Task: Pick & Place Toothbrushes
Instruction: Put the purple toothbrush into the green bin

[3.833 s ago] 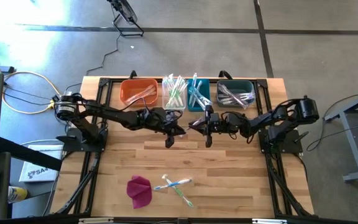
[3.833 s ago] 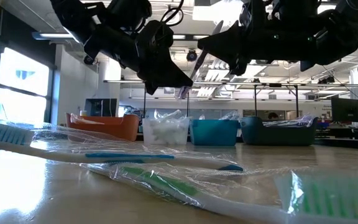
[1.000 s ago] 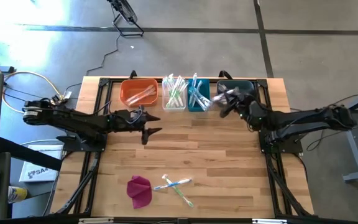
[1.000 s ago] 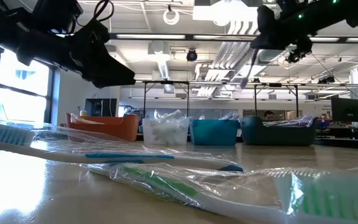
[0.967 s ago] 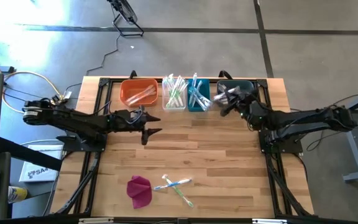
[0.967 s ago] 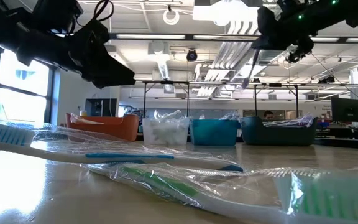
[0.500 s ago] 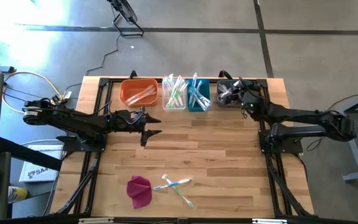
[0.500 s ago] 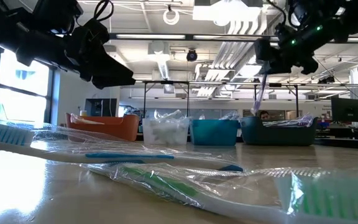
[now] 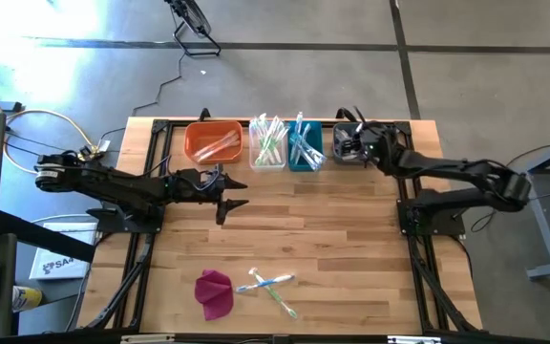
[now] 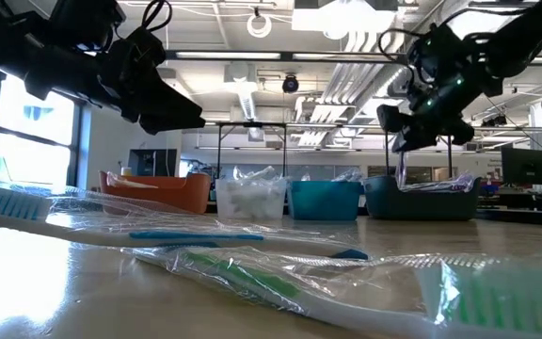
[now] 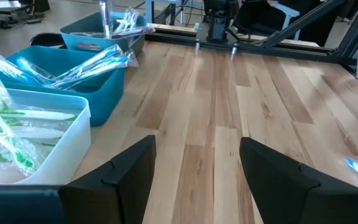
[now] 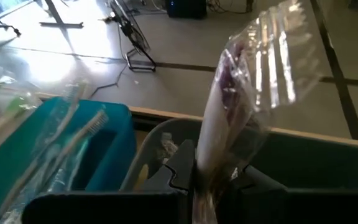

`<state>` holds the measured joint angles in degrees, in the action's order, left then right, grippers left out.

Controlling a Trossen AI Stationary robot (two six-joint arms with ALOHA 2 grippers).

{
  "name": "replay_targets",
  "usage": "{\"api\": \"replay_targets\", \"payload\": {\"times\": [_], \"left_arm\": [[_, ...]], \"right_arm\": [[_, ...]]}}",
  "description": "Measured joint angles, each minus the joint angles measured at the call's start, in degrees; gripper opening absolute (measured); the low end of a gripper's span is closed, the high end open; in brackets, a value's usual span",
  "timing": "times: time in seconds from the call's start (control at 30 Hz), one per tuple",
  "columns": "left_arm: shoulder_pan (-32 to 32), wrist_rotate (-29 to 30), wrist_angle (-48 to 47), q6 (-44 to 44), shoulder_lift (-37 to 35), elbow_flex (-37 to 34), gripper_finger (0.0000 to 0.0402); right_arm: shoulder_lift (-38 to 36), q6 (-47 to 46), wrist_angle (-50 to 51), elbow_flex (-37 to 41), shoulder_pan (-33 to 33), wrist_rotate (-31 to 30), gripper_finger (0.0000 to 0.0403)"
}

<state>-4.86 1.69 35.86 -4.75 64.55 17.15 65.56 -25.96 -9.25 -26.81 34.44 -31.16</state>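
Overhead, right gripper [image 9: 358, 145] clenched on a wrapped toothbrush [image 12: 229, 118] above the dark teal bin [image 9: 344, 131]; likely light, stiff, crinkly-slippery, best pinched mid-handle; left gripper [image 9: 232, 206] spread empty over the bench [image 9: 332, 239].

Left end effector [image 9: 234, 204] hangs mid-surface, arm stretched low, fingers spread wide. Right end effector [image 9: 353, 143] reaches far forward, fingers pinched together, tilted mostly forward.

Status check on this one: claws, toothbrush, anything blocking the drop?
Right claw shut on wrapped toothbrush, over dark teal bin. Left claw open, empty, above mid-table. Nothing blocking the drop.
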Motion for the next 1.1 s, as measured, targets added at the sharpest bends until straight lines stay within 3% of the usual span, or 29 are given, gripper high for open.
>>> {"api": "replay_targets", "payload": {"times": [0.27, 0.77, 1.1], "left_arm": [[0.0, 0.0, -0.17, 0.0, 0.0, 0.04, 0.0228], [0.0, 0.13, -1.51, 0.39, 0.0, 0.07, 0.0228], [0.0, 0.15, -1.95, 0.39, 0.02, 0.07, 0.0228]], "right_arm": [[5.94, -2.9, -1.75, 0.0, 1.73, -0.54, 0.0041], [2.3, -0.83, -1.56, 0.02, 1.98, -10.8, 0.0179], [-3.66, 5.58, 0.14, 0.02, 1.96, -18.78, 0.0177]]}}
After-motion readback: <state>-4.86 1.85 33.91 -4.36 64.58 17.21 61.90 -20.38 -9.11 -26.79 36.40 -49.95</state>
